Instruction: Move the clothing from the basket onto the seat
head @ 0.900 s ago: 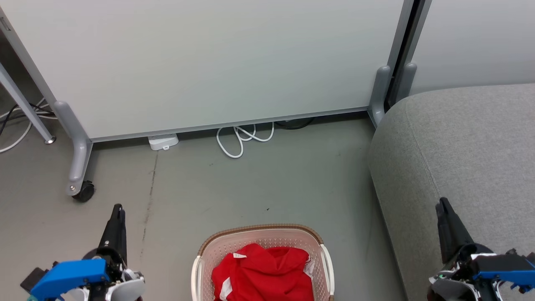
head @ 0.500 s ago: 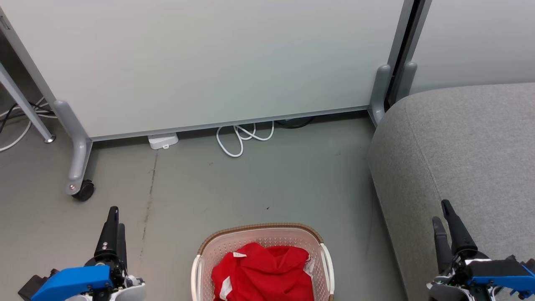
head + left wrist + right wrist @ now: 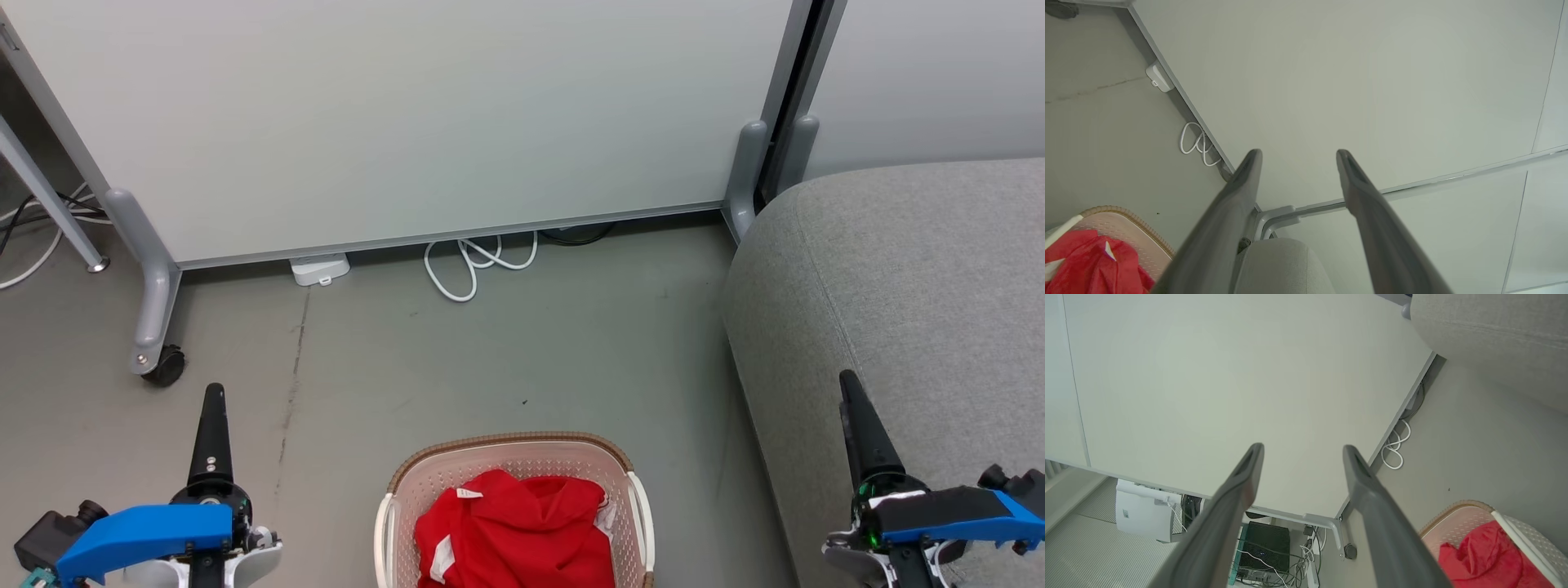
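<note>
Left pincer (image 3: 1298,154) and right pincer (image 3: 1303,448) gape wide beside the basket (image 3: 506,441) of clothing (image 3: 514,531), cable (image 3: 465,269) under partition (image 3: 408,122) beyond.

Head view: the left gripper (image 3: 212,396) stood at lower left and the right gripper (image 3: 847,384) at lower right, each edge-on and pointing up the frame. Wrist views: the left fingers (image 3: 1241,183) and right fingers (image 3: 1367,486) rose from the bottom edge, spread wide, empty.
</note>
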Robot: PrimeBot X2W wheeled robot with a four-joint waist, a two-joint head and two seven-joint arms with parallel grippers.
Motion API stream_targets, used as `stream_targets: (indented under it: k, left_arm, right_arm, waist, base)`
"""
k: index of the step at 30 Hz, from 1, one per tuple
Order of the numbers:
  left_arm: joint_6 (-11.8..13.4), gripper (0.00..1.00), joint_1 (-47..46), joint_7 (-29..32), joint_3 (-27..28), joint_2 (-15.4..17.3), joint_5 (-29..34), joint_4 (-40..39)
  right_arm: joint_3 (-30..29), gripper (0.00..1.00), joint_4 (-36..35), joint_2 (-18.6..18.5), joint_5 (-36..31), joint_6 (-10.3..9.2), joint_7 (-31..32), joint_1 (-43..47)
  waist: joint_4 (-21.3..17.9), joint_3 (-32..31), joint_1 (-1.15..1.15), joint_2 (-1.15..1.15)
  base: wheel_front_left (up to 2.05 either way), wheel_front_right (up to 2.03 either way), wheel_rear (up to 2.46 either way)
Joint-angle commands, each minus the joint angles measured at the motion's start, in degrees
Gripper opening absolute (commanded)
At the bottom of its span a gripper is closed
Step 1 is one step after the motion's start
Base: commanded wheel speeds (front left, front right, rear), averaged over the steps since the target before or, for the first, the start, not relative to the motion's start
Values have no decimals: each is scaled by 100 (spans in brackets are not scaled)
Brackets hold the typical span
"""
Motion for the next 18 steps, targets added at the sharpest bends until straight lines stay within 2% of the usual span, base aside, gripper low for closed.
stream_targets:
  k: [1,18]
  left_arm:
    - [-16,100,-166,-50,-8,45,205,-124]
    - [285,100,-133,-409,-422,91,2846,-359]
  right_arm:
    - [39,100,-117,-32,-210,11,-56,-162]
    - [271,100,-280,-44,-2310,14,-415,-225]
  waist:
    - [1,2,0,0]
    - [23,22,0,0]
  base:
    - [0,0,0]
    - [0,0,0]
